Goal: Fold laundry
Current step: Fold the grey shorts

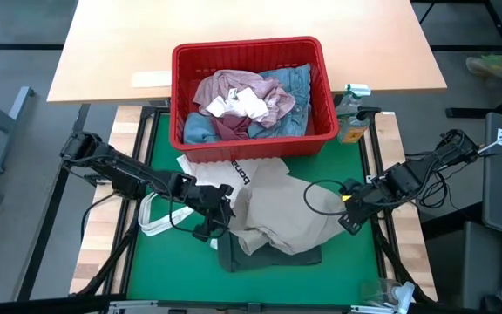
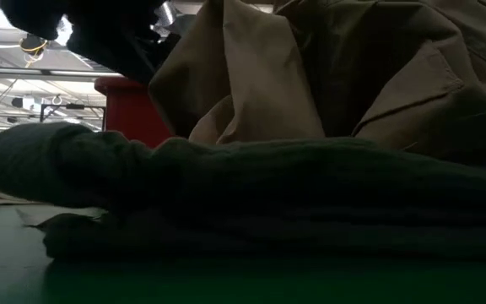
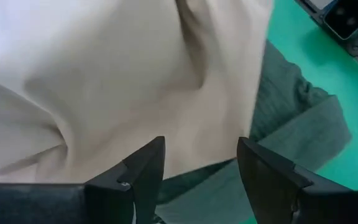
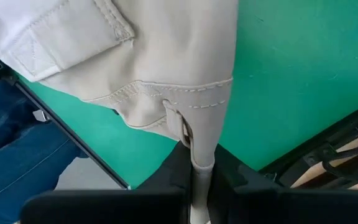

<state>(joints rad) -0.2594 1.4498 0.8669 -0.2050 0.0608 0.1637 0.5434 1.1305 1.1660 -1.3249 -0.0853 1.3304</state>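
Beige trousers (image 1: 286, 209) lie crumpled on the green mat, resting on a dark green top (image 1: 268, 257) whose near edge sticks out below them. My left gripper (image 1: 212, 214) stands open at the trousers' left edge, above the spot where beige cloth (image 3: 135, 93) meets the green top (image 3: 297, 118); nothing is between its fingers. My right gripper (image 1: 349, 220) is shut on the trousers' right edge. A pink top, white socks and denim lie in the red basket (image 1: 251, 52). My right gripper pinches a stitched, seamed edge of the trousers (image 4: 197, 134) between its two fingers, at the garment's right end. The fingers come from above, pointing steeply down. That edge is raised off the mat, and the rest of the trousers lies on the green top.
A white tote bag (image 1: 203, 174) with black lettering lies partly under the trousers' left side, its straps toward the left edge. The red basket stands at the mat's far edge, with a bottle (image 1: 351, 118) to its right. Bare green mat (image 1: 172, 270) shows near and left.
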